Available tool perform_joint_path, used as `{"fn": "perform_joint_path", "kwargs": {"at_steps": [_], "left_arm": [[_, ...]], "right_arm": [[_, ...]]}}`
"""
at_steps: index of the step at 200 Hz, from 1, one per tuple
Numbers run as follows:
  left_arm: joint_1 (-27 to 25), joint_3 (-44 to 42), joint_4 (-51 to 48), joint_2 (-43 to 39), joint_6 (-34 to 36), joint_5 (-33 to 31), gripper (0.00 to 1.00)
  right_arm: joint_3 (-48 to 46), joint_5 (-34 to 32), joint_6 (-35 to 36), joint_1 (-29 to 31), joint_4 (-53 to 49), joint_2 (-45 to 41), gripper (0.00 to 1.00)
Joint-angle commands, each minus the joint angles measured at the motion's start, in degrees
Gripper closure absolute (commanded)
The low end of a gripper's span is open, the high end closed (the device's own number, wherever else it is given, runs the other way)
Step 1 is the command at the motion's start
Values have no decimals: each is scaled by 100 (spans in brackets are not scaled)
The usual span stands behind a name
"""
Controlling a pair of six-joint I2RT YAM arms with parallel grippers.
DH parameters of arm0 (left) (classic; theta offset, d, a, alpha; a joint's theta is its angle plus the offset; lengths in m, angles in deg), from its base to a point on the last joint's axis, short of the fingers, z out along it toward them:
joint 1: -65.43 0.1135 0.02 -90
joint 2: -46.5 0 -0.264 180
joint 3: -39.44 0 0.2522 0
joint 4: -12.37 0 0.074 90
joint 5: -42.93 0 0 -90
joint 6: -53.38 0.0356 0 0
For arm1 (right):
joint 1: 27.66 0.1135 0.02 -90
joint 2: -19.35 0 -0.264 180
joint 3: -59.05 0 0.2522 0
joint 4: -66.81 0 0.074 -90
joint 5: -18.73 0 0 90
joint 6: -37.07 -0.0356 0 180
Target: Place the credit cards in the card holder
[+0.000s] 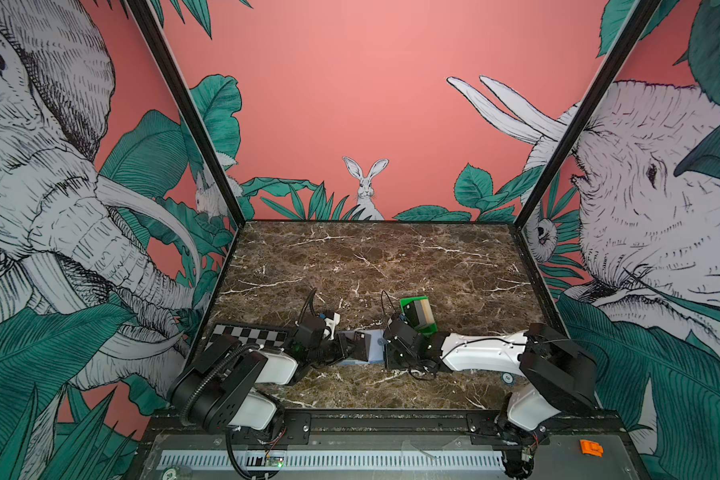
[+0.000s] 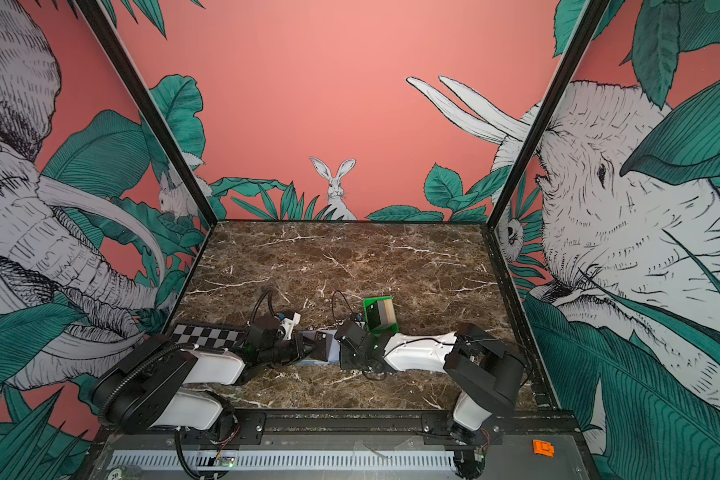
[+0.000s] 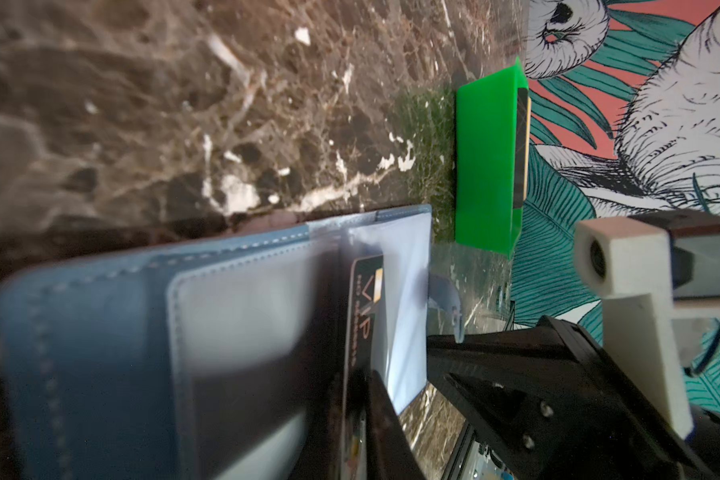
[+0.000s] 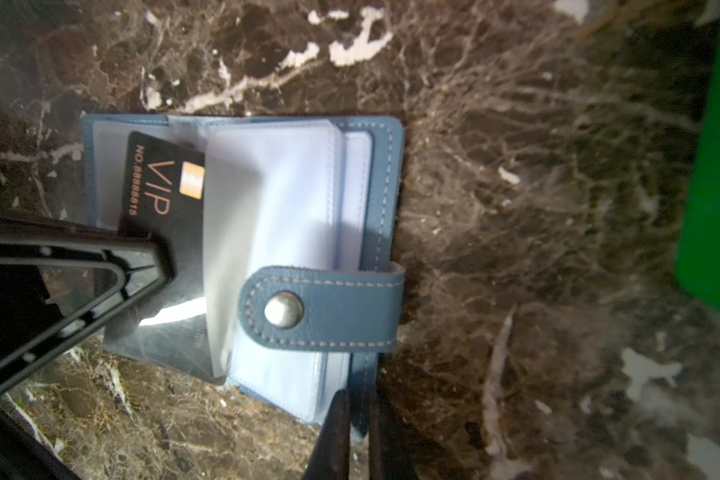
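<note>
On the metal ledge at the near right lies a small orange clip [image 1: 591, 448]. Past it, both arms reach inward over the near part of the marble table [image 1: 371, 257] and meet at the middle. There the card holder [image 4: 292, 208] lies open on the table, clear sleeves up, with its snap tab [image 4: 321, 309] folded over them. The left gripper [image 3: 355, 378] comes in from the left with its jaws clamped on the left long edge of the black VIP card [image 4: 159, 195]. That card lies slanted over the holder's left half, its right part under a clear sleeve leaf and its near corner sticking out past the holder. The right gripper [image 4: 356, 415] comes in from the right, its jaws together on the holder's blue cover edge. Left of the left gripper, a checkerboard plate [image 1: 250, 334] lies flat on the table. Just beyond the right gripper stands a green tray [image 1: 414, 299] holding the other cards, a grey card [image 1: 412, 313] and a tan card [image 1: 427, 311] side by side. Farther off the table is bare marble up to the pink back wall, with its painted rabbit [image 1: 366, 187].
</note>
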Motion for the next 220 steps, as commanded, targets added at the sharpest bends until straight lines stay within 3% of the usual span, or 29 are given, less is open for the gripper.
{"fn": "perform_joint_path", "kwargs": {"at_steps": [1,61,164,220], "left_arm": [[-105,35,-337,33,-16,-151,83],[-141,188,-1533,-497,217,-784,85],[-176,-15,-206,111,-454,-890,86],[-317,-75,-201,144,-487,-768,81]], "right_arm": [[-99,-60,-48,34,95,149,89],[-126,-54,-50,36,108,154,89],[-204,-67,-94,41,189,137,90],[-197,-76,-90,34,183,163,90]]}}
